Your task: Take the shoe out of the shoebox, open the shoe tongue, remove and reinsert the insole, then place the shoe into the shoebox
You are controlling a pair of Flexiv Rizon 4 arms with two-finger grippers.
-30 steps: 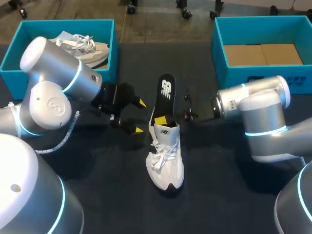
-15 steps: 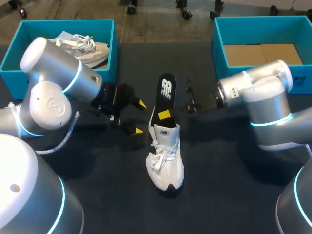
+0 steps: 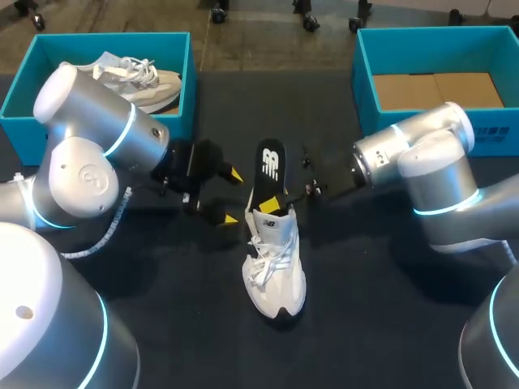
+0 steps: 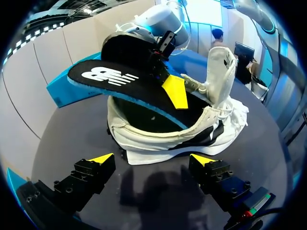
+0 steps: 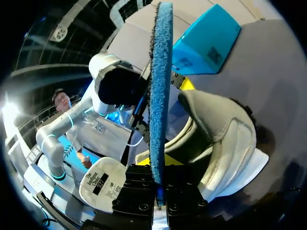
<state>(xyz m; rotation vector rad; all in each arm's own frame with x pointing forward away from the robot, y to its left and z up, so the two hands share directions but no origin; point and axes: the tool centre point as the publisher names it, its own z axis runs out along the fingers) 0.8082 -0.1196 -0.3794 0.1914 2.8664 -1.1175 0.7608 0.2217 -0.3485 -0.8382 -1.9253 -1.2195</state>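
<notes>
**Shoe** [image 3: 276, 271]: white low trainer with mesh panels, laces and a dark sole. It stood upright on the matte black counter [image 3: 365, 324], toe nearest the robot and tongue lifted.

**Left pincer** [image 4: 153, 160]: fingers spread wide, gripping nothing, just beside the shoe's heel.

**Insole** [image 3: 271, 166]: thin and flat, with a black top and a blue foam underside. Its front sat inside the shoe and its rear stuck out past the heel.

**Right pincer** [image 5: 159, 184]: clamped on the insole's edge.

**Left shoebox** [image 3: 24, 89]: teal card, held a second shoe [image 3: 134, 77].

**Right shoebox** [image 3: 365, 81]: teal, with a brown card floor.
</notes>
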